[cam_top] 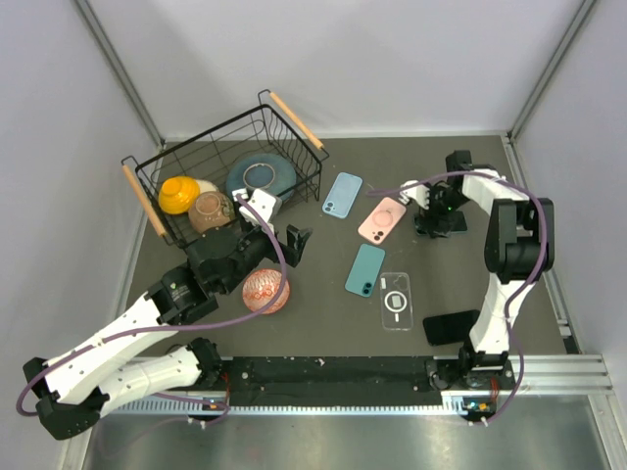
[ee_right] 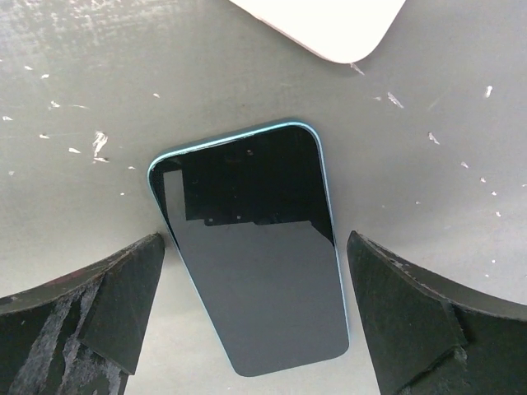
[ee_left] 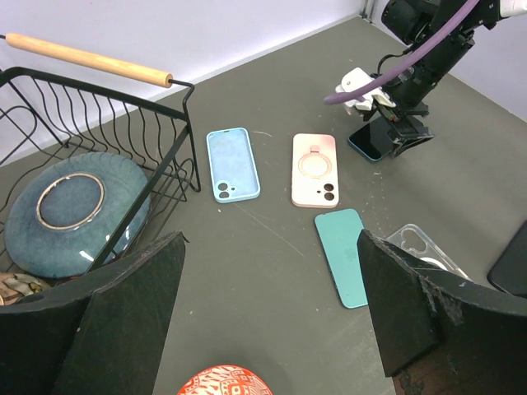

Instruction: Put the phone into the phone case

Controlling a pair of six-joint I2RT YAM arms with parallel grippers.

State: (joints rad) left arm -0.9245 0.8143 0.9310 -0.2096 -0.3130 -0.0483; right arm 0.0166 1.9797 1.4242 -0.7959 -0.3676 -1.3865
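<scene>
1. Top view. My left tool hangs over the counter beside the wire basket, near a red patterned bowl that sits on the counter outside the basket.
2. Top view. My right tool is low at the far right of the counter. The phone lies flat under it, just right of the pink case.
3. Top view. The other cases lie flat and apart from each other: a light-blue case farther back, a teal case nearer, and a clear case beside the teal one. A dark slab lies by my right arm's base.
4. Left wrist view. My fingers stand wide apart with counter and the red patterned bowl between them. All four cases show beyond them. A blue plate leans inside the basket.
5. Right wrist view. The phone is screen up and dark, with a blue-green rim. It lies flat on the counter between my two fingers. The jaws are spread, one on each long side, and not clamped on it. I cannot tell whether a pad touches the rim. A corner of the pink case shows at the top edge, clear of the phone.
</scene>
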